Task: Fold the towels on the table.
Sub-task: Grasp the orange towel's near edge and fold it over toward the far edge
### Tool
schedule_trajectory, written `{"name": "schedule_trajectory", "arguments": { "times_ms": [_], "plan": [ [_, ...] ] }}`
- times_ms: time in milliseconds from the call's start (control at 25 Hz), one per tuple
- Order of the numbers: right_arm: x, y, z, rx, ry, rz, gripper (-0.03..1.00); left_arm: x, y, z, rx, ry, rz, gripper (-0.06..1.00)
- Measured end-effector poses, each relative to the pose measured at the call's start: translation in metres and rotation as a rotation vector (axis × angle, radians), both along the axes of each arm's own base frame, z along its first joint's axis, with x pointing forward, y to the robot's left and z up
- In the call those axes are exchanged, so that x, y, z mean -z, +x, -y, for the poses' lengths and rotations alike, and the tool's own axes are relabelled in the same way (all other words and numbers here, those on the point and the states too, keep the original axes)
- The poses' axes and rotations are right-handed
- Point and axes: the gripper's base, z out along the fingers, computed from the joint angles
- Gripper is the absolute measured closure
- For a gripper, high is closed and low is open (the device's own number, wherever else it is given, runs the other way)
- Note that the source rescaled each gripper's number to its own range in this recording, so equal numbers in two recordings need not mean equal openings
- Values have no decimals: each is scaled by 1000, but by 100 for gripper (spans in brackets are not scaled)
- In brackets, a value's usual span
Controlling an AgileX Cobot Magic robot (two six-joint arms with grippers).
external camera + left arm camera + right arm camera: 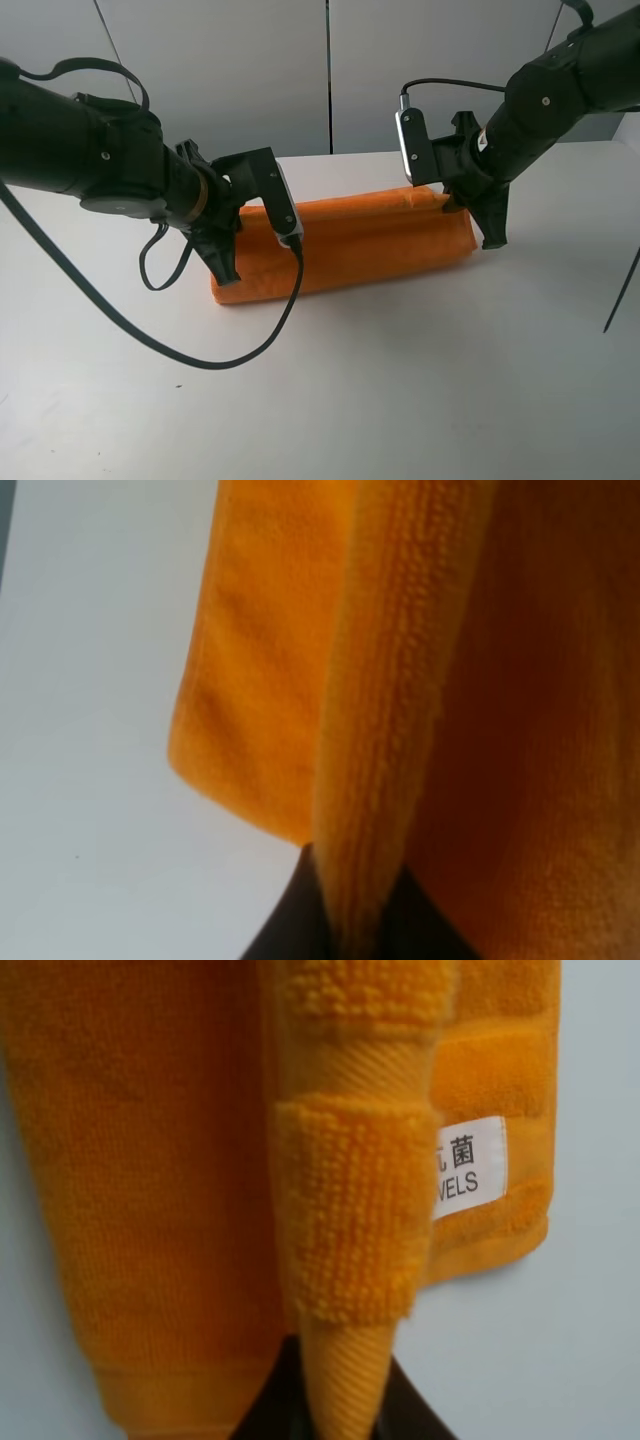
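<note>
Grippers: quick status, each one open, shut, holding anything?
Left gripper: shut, pinching an edge of the towel.
Right gripper: shut, pinching the towel at its other end.

I have open table (420, 400) across the whole near side. A black cable (210, 366) loops near-left, beside the towel (370, 240)

R claw (338, 1402) pinches orange towel (150, 1160) edge (white label (470, 1168) just beside), table (570, 1340) behind.

One orange towel (370, 240) is held up over one white table (400, 400) at center frame; two arms are showing, left gripper (228, 270) and right gripper (493, 236), plus one white label (470, 1165).
</note>
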Motion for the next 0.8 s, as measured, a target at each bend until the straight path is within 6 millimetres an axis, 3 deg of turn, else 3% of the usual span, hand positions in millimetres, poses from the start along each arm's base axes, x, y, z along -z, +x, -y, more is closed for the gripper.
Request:
{"name": "schedule_trajectory", "arguments": {
  "times_ms": [280,680,800],
  "plan": [
    [10,17,-7,-45,-19,30,96,4,14,-9,-9,-21,40,94],
    [12,35,-13,-71,-14,98,96,-13,42,-19,-41,-71,119,94],
    [16,37,-14,-74,-13,112,96,-6,48,-18,-37,-54,116,94]
  ]
}}
